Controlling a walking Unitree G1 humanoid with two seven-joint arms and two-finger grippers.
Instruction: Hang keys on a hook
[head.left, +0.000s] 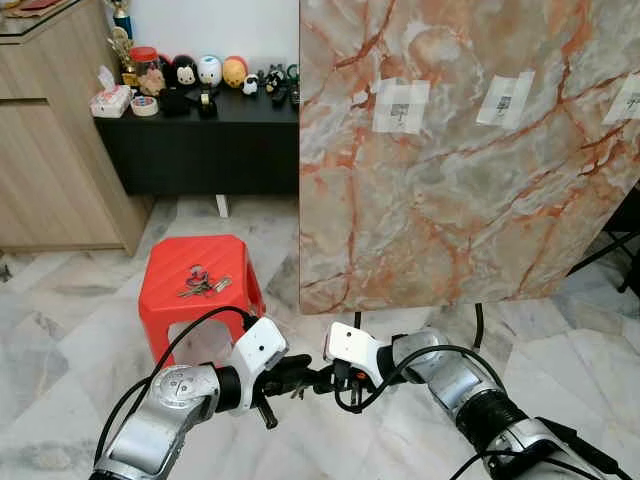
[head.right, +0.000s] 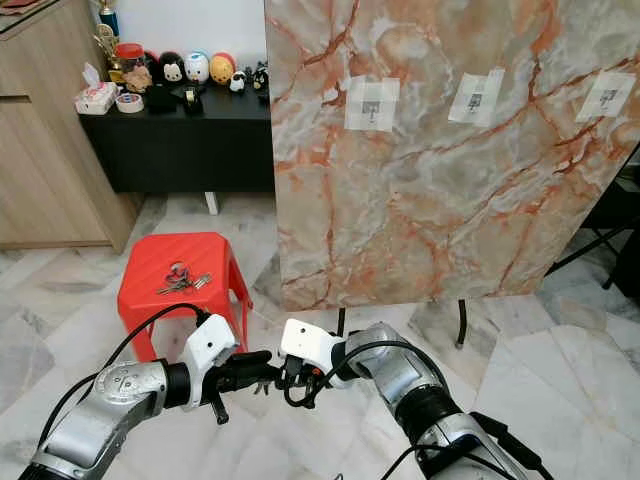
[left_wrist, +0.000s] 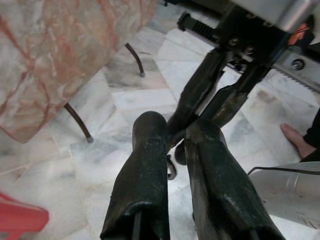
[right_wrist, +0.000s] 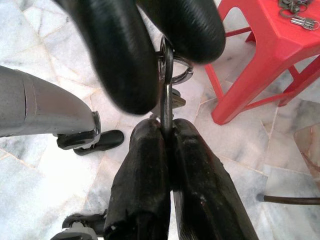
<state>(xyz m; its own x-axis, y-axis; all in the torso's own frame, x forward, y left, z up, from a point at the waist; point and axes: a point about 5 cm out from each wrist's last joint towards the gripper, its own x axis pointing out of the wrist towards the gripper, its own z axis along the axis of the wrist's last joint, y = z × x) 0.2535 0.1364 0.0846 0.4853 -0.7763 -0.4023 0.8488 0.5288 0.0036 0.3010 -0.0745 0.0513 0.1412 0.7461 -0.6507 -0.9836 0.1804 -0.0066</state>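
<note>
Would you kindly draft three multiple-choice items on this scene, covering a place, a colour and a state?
1. Where does the loose bunch of keys lie?
A. on the stool
B. on the floor
C. on the black cabinet

2. What colour is the stool?
A. blue
B. red
C. white

3. How is the right pincer?
A. wide open
B. shut on a key ring
C. resting on the stool

Answers:
1 A, the keys rest on the stool's seat.
2 B, it is plainly red plastic.
3 B, the right wrist view shows its fingers clamped on the key ring, meeting the left pincer.
</note>
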